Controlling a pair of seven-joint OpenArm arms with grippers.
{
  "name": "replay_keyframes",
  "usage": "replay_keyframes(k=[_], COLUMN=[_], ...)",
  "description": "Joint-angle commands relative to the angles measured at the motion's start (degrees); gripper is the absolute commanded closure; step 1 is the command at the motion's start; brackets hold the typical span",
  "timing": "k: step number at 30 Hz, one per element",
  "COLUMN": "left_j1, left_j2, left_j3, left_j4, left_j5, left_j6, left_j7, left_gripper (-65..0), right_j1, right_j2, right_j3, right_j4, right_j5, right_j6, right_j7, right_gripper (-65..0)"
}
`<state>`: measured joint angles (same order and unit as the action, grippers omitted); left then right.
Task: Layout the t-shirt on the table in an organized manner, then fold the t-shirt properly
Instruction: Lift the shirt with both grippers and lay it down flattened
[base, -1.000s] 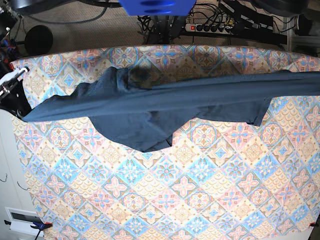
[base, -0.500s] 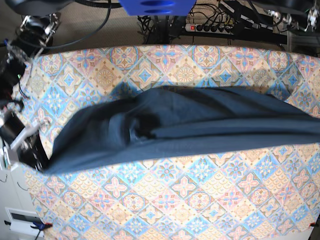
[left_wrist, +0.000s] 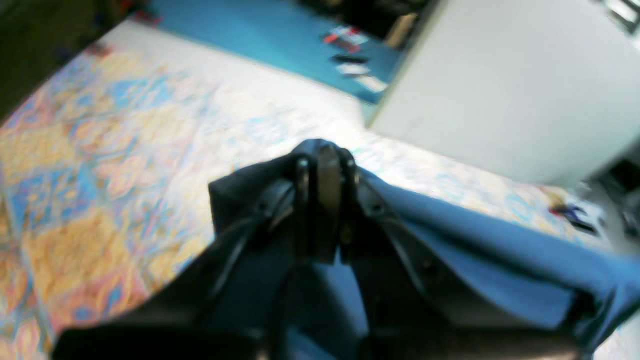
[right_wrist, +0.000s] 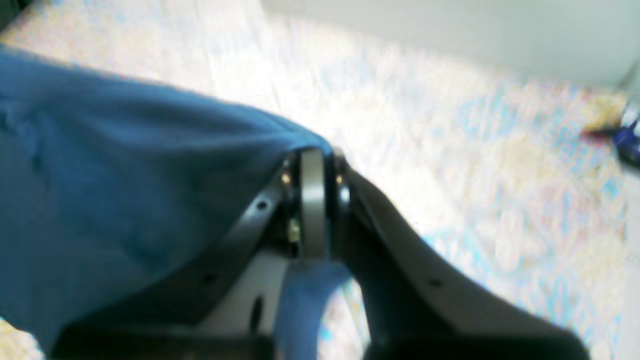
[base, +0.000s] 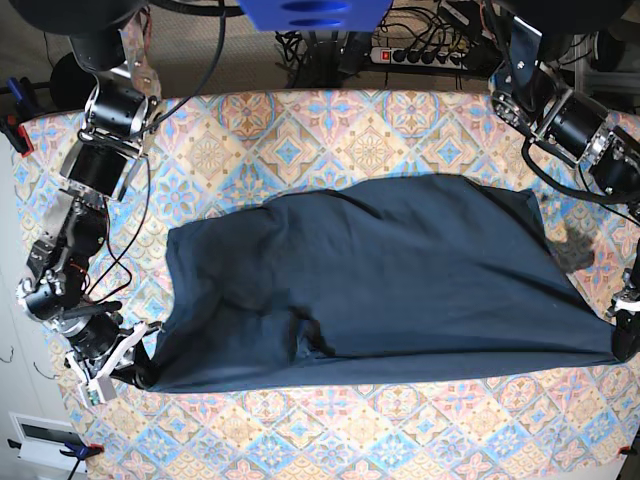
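Pastel diamond tiles of blue, pink and cream cover the table (base: 400, 120), which fills most of the base view, with a power strip (base: 430, 54) and tangled cables on the floor behind its far edge. Across the middle of the table stretches the t-shirt (base: 400, 290), dark navy, spread wide from one side to the other, with creases and a small bunched fold near its near-left part. Its near edge runs fairly straight between the two grippers; its far edge is uneven, higher on the right. At the base view's lower left the right gripper (base: 128, 367) is held well above the table, clamped on one near corner of the shirt; the right wrist view shows its fingers (right_wrist: 312, 215) pressed together with blue cloth (right_wrist: 125, 190) draped over them and a strip of it hanging below. At the base view's right edge the left gripper (base: 625, 335) is at the shirt's other near corner, partly cut off by the frame. The left wrist view, blurred, shows the left gripper (left_wrist: 322, 205) with jaws closed tight on a pinch of the shirt (left_wrist: 475, 250), the fabric stretching away to the right over the patterned cloth (left_wrist: 100, 150).
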<state>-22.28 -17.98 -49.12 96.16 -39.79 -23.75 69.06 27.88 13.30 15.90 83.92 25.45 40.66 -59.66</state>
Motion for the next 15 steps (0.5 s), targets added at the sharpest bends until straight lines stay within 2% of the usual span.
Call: replay_keyframes(k=[1, 4, 7, 9, 12, 13, 15], left_j1=[-2.55, -4.57, -6.07, -6.51, -6.6, -6.6, -6.6], left_j2=[-0.62, -0.62, -0.7, -0.44, 0.18, 0.26, 0.26], left_j3=[1.26, 4.24, 7.94, 8.99, 11.1, 11.8, 12.68], left_j4=[-1.17, -8.03, -12.95, -13.21, -13.21, -13.21, -13.21], left_j5=[-0.25, 2.74, 5.11, 6.78, 7.48, 7.22, 7.13], left_j6=[-0.21, -0.03, 0.58, 5.15, 13.33, 15.35, 17.2], left_j7=[-3.69, -8.18, -11.69, -13.54, -17.76, -18.38, -18.02], left_gripper=[0.0, 0.0, 0.0, -4.4, -11.8, -14.2, -17.2], right_j1=[2.85, 4.43, 5.31, 5.4, 5.75, 5.84, 5.84], right_j2=[0.55, -2.97, -4.99, -5.08, -5.17, -5.17, -4.99], right_j3=[0.41, 0.32, 0.32, 0.32, 0.32, 0.32, 0.32], right_j4=[-0.97, -6.43, -9.68, -10.91, -10.73, -10.47, -9.68], right_j5=[-1.85, -9.41, -13.36, -13.1, -13.1, -13.1, -13.1], right_j6=[-0.66, -0.66, -0.66, -0.66, -0.66, -0.66, -0.66], right_j7=[3.26, 9.68, 13.64, 14.25, 14.52, 14.52, 13.99], right_gripper=[-0.7, -1.5, -8.8, -14.4, -19.1, -19.3, -19.3])
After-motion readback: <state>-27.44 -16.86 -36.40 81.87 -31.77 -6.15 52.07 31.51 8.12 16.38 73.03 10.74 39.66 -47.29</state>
